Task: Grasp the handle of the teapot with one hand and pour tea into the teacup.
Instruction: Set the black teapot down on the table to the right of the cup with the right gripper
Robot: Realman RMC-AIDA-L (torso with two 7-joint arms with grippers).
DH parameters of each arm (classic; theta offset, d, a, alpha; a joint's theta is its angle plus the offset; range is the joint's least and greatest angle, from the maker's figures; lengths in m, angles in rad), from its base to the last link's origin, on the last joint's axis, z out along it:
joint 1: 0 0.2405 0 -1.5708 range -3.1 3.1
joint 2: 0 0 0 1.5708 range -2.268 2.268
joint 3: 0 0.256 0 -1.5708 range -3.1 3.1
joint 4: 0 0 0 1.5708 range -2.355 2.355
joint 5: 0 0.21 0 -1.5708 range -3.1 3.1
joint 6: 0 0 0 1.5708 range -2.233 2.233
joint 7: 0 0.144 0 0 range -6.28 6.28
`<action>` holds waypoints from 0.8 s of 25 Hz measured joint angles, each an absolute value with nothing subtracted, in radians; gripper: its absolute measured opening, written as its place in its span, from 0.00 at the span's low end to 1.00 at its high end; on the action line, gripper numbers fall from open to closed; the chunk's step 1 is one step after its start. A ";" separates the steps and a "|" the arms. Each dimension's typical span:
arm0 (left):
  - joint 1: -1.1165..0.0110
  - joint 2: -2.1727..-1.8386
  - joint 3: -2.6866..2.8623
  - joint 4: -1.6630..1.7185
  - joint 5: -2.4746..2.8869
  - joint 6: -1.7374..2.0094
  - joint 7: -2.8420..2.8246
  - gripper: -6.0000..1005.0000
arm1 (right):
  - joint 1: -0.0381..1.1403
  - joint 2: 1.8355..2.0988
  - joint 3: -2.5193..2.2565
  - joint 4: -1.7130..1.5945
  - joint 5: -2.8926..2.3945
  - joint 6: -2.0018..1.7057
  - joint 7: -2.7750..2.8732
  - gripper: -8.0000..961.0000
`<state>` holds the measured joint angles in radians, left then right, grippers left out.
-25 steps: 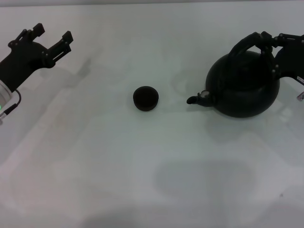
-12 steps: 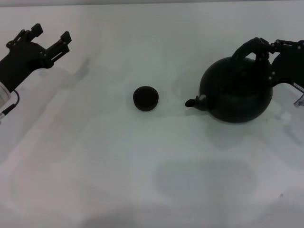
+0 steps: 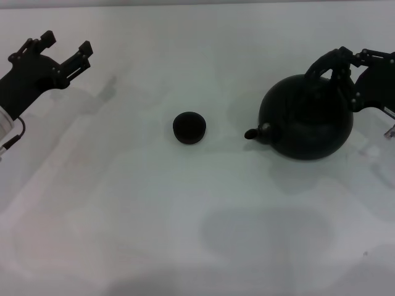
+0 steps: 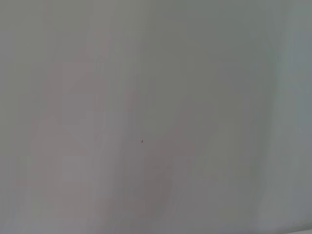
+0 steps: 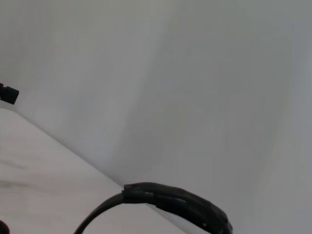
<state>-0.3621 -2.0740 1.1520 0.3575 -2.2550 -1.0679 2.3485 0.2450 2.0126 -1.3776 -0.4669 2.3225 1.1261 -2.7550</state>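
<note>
The large round matte-black teapot (image 3: 307, 120) is at the right in the head view, its short spout (image 3: 252, 133) pointing left toward the teacup. Its arched black handle (image 3: 325, 63) rises over the top and also shows in the right wrist view (image 5: 175, 201). My right gripper (image 3: 343, 61) is shut on the handle near its right end. The small dark teacup (image 3: 189, 127) stands at the middle of the white table, well left of the spout. My left gripper (image 3: 68, 44) is open and empty at the far left.
The white table (image 3: 123, 216) bears only the teacup and the teapot. A broad grey shadow (image 3: 265, 234) lies on the table in front of the teapot. The left wrist view shows only bare white surface.
The teapot has shifted a little left toward the teacup and its body has swung under the handle in my right gripper. The left arm and the teacup have not moved.
</note>
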 joint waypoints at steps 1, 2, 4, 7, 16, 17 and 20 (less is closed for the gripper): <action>-0.363 -2.074 1.152 0.357 -2.255 -1.068 2.349 0.86 | 0.246 2.013 -1.378 -0.466 2.322 1.126 -2.755 0.13; -0.363 -2.074 1.152 0.357 -2.255 -1.067 2.349 0.86 | 0.246 2.013 -1.377 -0.465 2.322 1.126 -2.755 0.15; -0.363 -2.073 1.152 0.357 -2.255 -1.067 2.350 0.86 | 0.246 2.013 -1.377 -0.465 2.322 1.125 -2.755 0.18; -0.360 -2.073 1.152 0.361 -2.255 -1.067 2.350 0.86 | 0.244 2.014 -1.370 -0.465 2.323 1.125 -2.752 0.25; -0.356 -2.074 1.120 0.358 -2.255 -1.068 2.378 0.86 | 0.229 2.014 -1.367 -0.464 2.324 1.134 -2.738 0.60; -0.356 -2.074 1.117 0.358 -2.255 -1.069 2.383 0.86 | 0.225 2.014 -1.367 -0.464 2.324 1.140 -2.734 0.62; -0.356 -2.075 1.116 0.358 -2.255 -1.070 2.387 0.86 | 0.215 2.013 -1.366 -0.464 2.324 1.157 -2.721 0.69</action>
<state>-0.3559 -2.0752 1.1156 0.3575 -2.2549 -1.0700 2.3873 0.2152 2.0130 -1.3655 -0.4637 2.3240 1.1574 -2.7212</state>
